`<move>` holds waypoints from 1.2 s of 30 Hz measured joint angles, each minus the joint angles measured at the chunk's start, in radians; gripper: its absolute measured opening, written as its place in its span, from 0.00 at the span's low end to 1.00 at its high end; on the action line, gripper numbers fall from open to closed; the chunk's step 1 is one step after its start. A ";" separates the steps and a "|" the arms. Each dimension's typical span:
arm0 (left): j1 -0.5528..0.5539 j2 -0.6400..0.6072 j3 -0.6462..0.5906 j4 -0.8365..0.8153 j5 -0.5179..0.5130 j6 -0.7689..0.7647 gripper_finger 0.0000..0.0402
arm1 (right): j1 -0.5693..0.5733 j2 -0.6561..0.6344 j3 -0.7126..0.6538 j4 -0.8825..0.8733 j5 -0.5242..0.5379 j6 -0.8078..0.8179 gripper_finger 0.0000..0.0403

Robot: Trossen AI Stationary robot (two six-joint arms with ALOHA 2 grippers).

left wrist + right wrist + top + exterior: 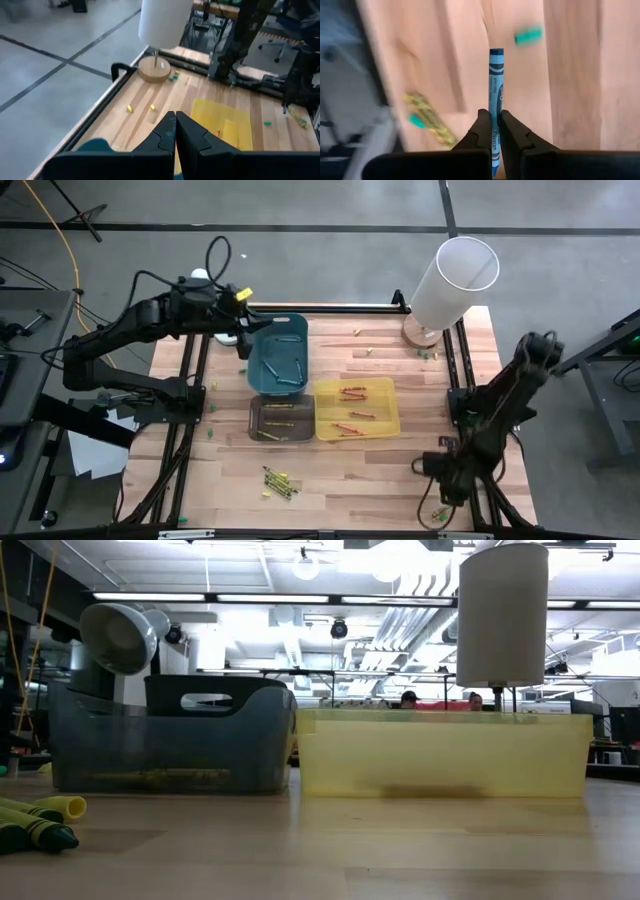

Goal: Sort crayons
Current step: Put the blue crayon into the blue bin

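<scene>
Wooden slats of the table [400,470] carried a teal plastic bin [280,357], a yellow plastic bin [357,408] and a small brown bin [281,418] at centre. From the right gripper [491,131] at five o'clock, clamped on a blue wax crayon [495,90] whose long axis ran straight out past the fingertips, the teal bin lay toward ten o'clock, well apart, the yellow bin between. Left gripper [175,132], closed empty, hung over that bin's eleven-o'clock corner. Loose green and yellow crayons [279,480] lay at six o'clock.

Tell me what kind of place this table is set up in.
Probably a robotics lab or open workshop: a grey concrete floor around the wooden table, ceiling strip lights over exposed ducts, and people seated at desks behind it.
</scene>
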 joint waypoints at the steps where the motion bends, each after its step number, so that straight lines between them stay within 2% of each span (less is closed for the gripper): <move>1: 0.005 0.000 0.011 0.000 0.001 0.001 0.00 | -0.023 -0.045 0.000 -0.002 0.009 -0.021 0.00; 4: 0.015 -0.008 0.037 0.019 0.000 0.020 0.00 | -0.120 -0.161 0.001 -0.003 0.016 -0.124 0.00; 7: 0.015 -0.022 0.040 0.027 0.001 0.049 0.00 | -0.265 -0.237 0.002 0.011 0.030 -0.270 0.00; 10: 0.014 -0.034 0.040 0.030 0.001 0.069 0.00 | -0.440 -0.255 0.002 0.071 0.028 -0.462 0.00; 13: 0.014 -0.040 0.040 0.031 0.001 0.062 0.00 | -0.615 -0.221 0.003 0.187 0.031 -0.670 0.00; 18: 0.014 -0.042 0.040 0.036 0.001 0.044 0.00 | -0.870 -0.085 0.003 0.535 0.031 -0.917 0.00; 22: 0.014 -0.042 0.040 0.065 0.004 0.044 0.00 | -1.018 0.062 0.019 0.940 0.007 -0.964 0.00; 24: 0.014 -0.041 0.040 0.090 0.008 0.044 0.00 | -1.067 0.142 0.074 1.042 -0.006 -0.966 0.00; 27: 0.013 -0.041 0.041 0.143 0.009 0.042 0.00 | -1.113 0.261 0.221 1.058 -0.034 -1.014 0.00; 30: 0.013 -0.041 0.041 0.186 0.009 0.042 0.00 | -1.128 0.377 0.402 1.010 -0.102 -1.096 0.00; 36: 0.013 -0.075 0.041 0.259 0.040 0.041 0.00 | -1.162 0.580 0.740 0.831 -0.140 -1.199 0.00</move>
